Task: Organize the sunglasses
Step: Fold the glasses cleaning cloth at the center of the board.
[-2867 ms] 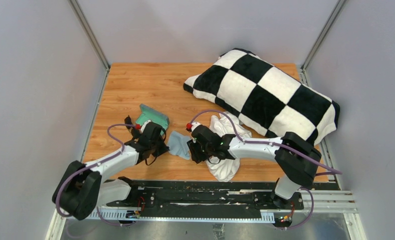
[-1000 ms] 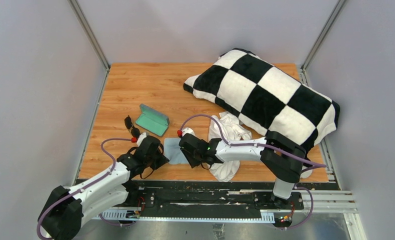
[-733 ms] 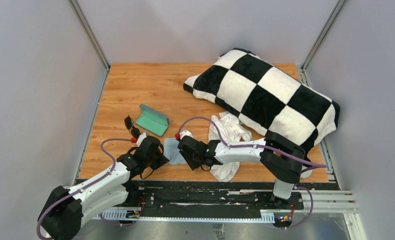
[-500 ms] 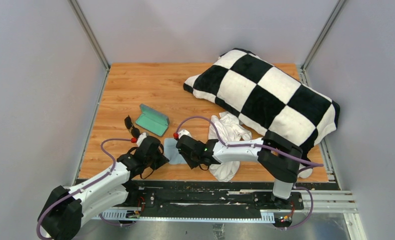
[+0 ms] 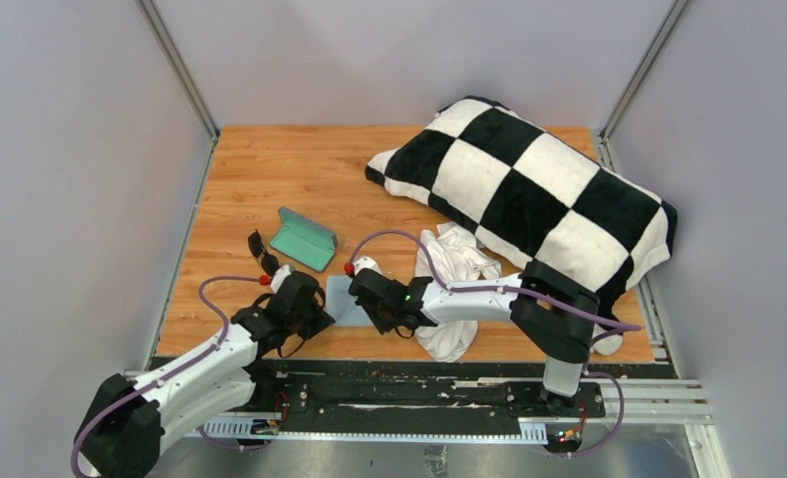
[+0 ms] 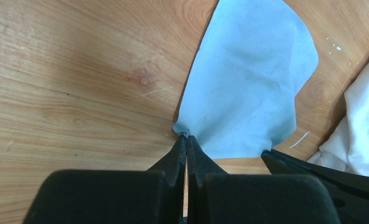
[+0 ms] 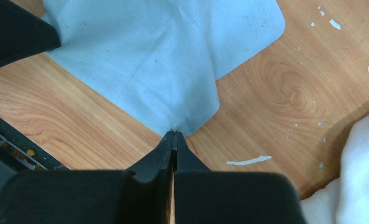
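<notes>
Pinching one corner of the light-blue cloth, the left gripper is pressing its jaws fully together, with only the puckered tip of that corner caught between them. The right gripper is doing the same at the neighbouring near corner: its jaws are meeting on the cloth's edge, and a soft ridge is running up the fabric from the pinch.

Between the two, the cloth is lying mostly flat on the wooden table. Just to the right of the right gripper a heap of white fabric is lying crumpled. Beyond it a black-and-white checked pillow is filling the far right side.

The sunglasses are resting on bare wood beyond the left gripper, just beside the left end of the open case, whose mint lining is facing up. Neither gripper is touching them.

Judging from this, the task is looking far from finished. The glasses are sitting outside the case, the lid is standing open, and both arms are occupied with the cloth. Packing the glasses and closing the case are seemingly waiting.
</notes>
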`<state>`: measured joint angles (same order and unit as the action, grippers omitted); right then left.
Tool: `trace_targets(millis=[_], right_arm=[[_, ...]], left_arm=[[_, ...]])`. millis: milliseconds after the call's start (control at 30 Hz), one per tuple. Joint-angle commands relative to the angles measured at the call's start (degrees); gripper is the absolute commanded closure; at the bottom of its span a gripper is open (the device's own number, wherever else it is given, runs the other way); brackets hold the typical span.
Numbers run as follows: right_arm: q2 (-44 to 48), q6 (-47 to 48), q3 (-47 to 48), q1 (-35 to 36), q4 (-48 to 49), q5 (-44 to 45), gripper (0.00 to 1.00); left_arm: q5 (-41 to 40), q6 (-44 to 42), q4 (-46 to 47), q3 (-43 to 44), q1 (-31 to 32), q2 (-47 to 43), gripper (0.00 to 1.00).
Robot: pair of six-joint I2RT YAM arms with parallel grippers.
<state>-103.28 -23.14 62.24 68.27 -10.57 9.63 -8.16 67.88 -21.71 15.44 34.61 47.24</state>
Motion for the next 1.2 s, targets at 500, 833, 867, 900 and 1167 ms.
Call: trace_targets(millis=[500, 833, 867, 900, 1167], right_arm=[[5.8, 6.9, 13.7, -17.7, -0.8, -6.7, 1.00], [5.9, 7.6, 15.0, -19.8, -0.8, -8.6, 1.00], [6.2, 7.4, 13.4, -19.8, -0.5, -8.7, 1.00], [6.4, 7.2, 11.6, -19.8, -0.2, -10.3, 1.00], [7.6, 5.3, -1.7, -17.0, 0.9, -16.2, 1.00]], left_arm=[[-0.1, -17.7, 3.0, 38.5, -6.3, 28.0, 1.00], [5.6, -24.2, 1.4, 48.9, -8.8, 34.9, 1.00], [6.3, -24.2, 2.1, 47.3, -8.8, 34.5, 1.00], [6.9, -24.1, 2.8, 44.9, -8.8, 34.0, 1.00], [11.0, -18.6, 11.1, 22.4, -8.1, 26.6, 1.00]])
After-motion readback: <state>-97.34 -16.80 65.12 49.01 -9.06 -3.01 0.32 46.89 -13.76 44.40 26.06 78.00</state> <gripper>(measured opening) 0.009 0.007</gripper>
